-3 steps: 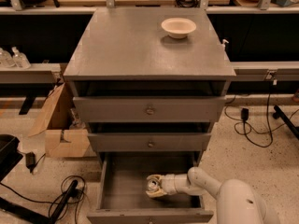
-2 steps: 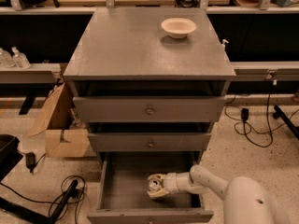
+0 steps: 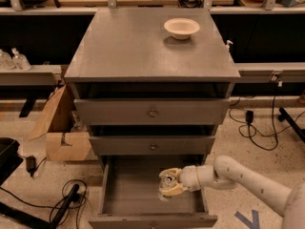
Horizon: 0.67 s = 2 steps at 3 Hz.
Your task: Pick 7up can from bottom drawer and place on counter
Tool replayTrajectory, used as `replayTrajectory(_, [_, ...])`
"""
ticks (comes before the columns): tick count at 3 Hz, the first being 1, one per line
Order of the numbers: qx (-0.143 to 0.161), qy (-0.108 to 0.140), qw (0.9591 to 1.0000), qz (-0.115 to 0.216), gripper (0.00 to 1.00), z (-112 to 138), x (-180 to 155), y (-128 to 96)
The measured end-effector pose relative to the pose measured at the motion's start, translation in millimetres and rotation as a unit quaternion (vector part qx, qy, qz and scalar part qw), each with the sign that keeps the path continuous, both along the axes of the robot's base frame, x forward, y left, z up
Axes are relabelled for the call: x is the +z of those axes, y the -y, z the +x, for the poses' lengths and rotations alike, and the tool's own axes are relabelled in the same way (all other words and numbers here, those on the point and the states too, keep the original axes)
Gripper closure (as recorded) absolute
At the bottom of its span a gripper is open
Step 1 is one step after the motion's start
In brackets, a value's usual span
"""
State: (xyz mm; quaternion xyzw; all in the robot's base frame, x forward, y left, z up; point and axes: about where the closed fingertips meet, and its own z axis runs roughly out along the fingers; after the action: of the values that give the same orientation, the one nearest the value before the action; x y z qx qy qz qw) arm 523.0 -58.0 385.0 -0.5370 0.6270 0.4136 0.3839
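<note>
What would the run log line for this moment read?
gripper: above bottom drawer, shut on 7up can | drawer: open | counter: cream bowl, no can yet

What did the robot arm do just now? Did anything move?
The gripper, closed around the small silver-and-green drink can, shifted slightly right and well up out of the open grey bottom drawer; the white arm swung right. The cream bowl on the flat grey cabinet top stayed put.

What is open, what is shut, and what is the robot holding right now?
bottom drawer: pulled open.
middle drawer: shut.
top drawer: shut.
7up can: above the bottom drawer, gripped by the pincer.
pincer: shut on the 7up can, above the bottom drawer.
cream bowl: upright on the counter, looks empty.
</note>
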Motion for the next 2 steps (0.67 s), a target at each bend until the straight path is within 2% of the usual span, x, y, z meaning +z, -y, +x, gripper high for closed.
replayTrajectory(1, [0.005,-0.016,0.9997,0.016,1.00,-3.9,108.4,11.1])
replayTrajectory(2, [-0.011,0.015,0.9997,0.015,1.00,21.4,228.5,29.9])
